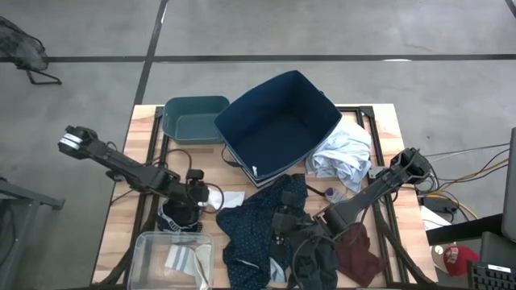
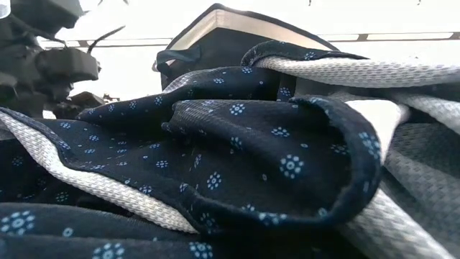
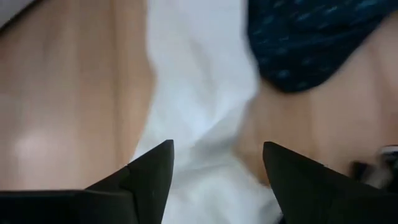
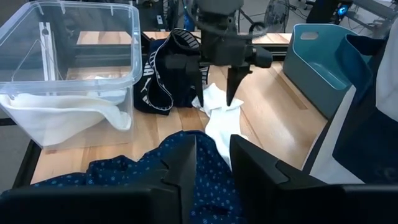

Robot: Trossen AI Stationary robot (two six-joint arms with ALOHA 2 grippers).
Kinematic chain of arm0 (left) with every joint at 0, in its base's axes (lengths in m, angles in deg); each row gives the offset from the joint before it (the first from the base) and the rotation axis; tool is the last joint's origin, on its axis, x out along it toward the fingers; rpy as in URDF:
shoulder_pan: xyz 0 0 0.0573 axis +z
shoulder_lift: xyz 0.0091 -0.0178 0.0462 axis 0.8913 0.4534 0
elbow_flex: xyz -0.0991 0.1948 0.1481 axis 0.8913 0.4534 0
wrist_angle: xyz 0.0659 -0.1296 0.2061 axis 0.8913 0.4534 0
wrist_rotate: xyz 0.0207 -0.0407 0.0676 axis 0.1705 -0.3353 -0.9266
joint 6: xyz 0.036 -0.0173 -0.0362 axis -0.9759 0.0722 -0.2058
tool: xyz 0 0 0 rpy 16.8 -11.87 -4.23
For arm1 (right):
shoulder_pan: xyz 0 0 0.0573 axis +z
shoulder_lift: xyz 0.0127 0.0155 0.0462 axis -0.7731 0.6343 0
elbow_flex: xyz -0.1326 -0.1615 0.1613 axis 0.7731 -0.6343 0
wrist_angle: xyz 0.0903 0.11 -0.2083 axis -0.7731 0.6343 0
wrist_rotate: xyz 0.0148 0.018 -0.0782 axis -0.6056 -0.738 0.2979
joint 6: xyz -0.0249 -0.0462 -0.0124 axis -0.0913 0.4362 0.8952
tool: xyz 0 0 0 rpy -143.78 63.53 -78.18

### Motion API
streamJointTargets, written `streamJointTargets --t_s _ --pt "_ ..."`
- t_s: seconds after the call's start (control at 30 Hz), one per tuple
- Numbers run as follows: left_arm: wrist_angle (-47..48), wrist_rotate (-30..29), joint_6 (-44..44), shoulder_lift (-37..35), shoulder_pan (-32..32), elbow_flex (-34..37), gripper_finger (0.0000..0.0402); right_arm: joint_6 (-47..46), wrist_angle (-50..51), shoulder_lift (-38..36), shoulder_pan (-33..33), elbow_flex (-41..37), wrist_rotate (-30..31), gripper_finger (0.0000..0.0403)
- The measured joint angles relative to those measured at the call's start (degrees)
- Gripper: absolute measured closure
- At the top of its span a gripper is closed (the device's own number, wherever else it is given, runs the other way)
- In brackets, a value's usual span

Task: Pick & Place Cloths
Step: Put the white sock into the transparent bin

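Navy dotted shirt (image 2: 237, 165) fills the low view, heaped right against the lens, with a pale grey woven fabric (image 2: 402, 194) folded among it. From above, that shirt lies crumpled at the front middle of the bench (image 1: 145, 137), just before the big navy fabric box (image 1: 278, 125), which stands open, tilted and looks empty.

Over a small white cloth (image 4: 219, 112), the left gripper (image 4: 214, 87) points straight down, its fingers spread wide on either side of the cloth, apparently to pinch it up. A black piece with white trim (image 4: 165, 78) sits just beside it, and a clear plastic tub (image 4: 68, 56) holding a white cloth stands near.

Low over the dotted shirt hangs the right gripper (image 4: 211, 158), its fingers a narrow gap apart and holding nothing I can see; it seems parked or lining up on that shirt.

Off to the right of the box lies a pale blue-white shirt (image 1: 343, 153); a maroon piece (image 1: 359, 254) rests at the front right. A teal bin (image 1: 193, 119) stands left of the box.
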Motion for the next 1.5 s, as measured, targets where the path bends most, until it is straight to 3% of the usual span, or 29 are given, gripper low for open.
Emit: streamJointTargets --t_s 0.23,0.37,0.73,0.83,1.17,1.5 --pt "-1.5 -3.6 -0.6 2.1 1.2 1.5 0.0160 0.2 0.0 0.0 0.0 -0.1 0.0 0.0332" --pt "-2.6 -3.9 -1.9 4.1 1.6 1.6 0.0187 0.2 -0.1 0.0 0.0 -0.2 0.0 0.0339" --pt "-4.0 -3.7 -7.0 10.5 1.6 -0.3 0.0387 0.0 -0.1 0.0 0.0 -0.5 0.0 0.0316" --pt "-1.7 -3.7 -7.5 10.4 1.6 -2.1 0.0386 0.0 -0.1 0.0 0.0 -0.7 0.0 0.0308" --pt "22.2 -4.9 -5.8 2.6 0.6 -16.9 0.0395 -0.1 -0.1 0.0 0.0 -1.1 0.1 0.0291" --pt "27.5 -2.6 -4.1 -7.1 -6.1 -31.0 0.0393 0.0 -0.1 0.0 0.0 -1.2 0.1 0.0293"
